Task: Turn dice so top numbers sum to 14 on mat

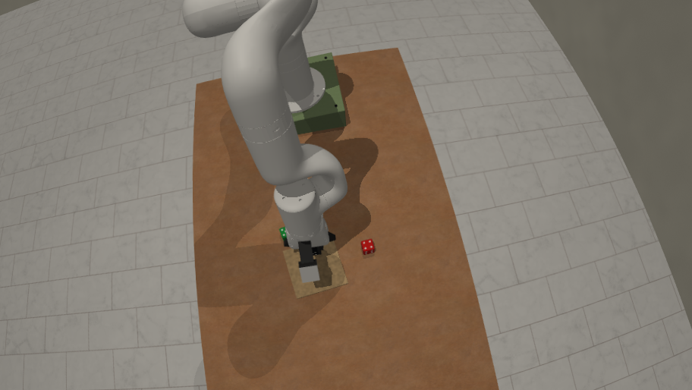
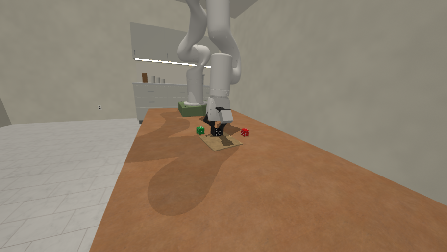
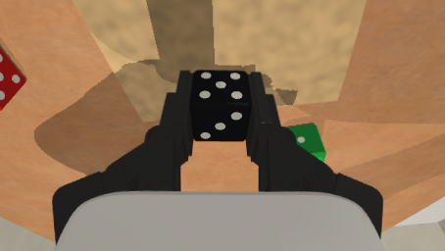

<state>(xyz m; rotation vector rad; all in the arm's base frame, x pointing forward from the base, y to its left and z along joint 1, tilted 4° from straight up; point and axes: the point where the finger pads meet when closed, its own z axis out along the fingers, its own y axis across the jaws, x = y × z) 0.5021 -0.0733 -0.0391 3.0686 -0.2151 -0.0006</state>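
My gripper (image 3: 220, 90) is shut on a black die (image 3: 221, 105) with white pips. In the exterior view the black die (image 2: 216, 132) hangs just over the back edge of the tan mat (image 2: 221, 142), close to its surface. The mat (image 1: 319, 271) lies flat on the brown table, partly hidden by my arm in the top view. A green die (image 2: 200, 130) sits on the table off the mat, to its left; it also shows in the wrist view (image 3: 308, 141). A red die (image 1: 367, 246) sits on the table off the mat, to its right.
The arm's green base block (image 1: 320, 96) stands at the far end of the table. The table's edges run along both long sides, with tiled floor beyond the left one.
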